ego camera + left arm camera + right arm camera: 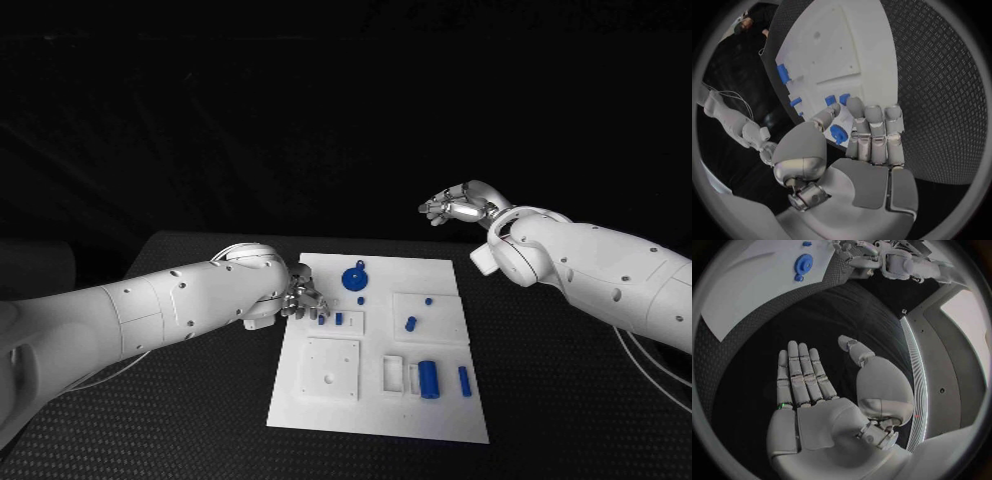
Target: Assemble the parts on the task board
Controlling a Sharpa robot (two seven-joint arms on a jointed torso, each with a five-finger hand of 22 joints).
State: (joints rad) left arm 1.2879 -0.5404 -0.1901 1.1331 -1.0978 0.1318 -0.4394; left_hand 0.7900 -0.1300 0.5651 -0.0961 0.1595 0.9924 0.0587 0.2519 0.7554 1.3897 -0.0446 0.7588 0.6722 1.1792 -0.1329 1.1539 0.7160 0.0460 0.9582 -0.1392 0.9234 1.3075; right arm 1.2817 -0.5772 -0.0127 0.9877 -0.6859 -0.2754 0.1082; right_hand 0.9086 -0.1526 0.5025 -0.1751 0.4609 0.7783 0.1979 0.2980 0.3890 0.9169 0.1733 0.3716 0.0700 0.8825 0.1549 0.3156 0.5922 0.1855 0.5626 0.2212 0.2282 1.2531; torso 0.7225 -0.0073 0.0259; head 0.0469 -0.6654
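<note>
Taking the task board as the landmark and working from its near edge outward: nearest the robot on the board lie a raised square plate and, beside it toward the right arm, a stout blue cylinder and a thin blue pin, both with their long axes running from near to far. Further in, around the board's middle, a short blue peg lies in the recessed field on the right-arm side.

At the board's left edge, level with the middle, the left hand rests with fingers together over a small blue part; the wrist view shows the part between thumb and fingers, seemingly pinched, though a firm grip cannot be confirmed. Two more small blue pieces lie just beyond its fingertips, on the board.

Further still sits the round blue disc, near the far edge.

Farthest, the right hand hovers off the board past its far right corner, flat, fingers straight, holding nothing.

The left hand is plainly nearer the work; the next seating likely lies just inboard of it.
</note>
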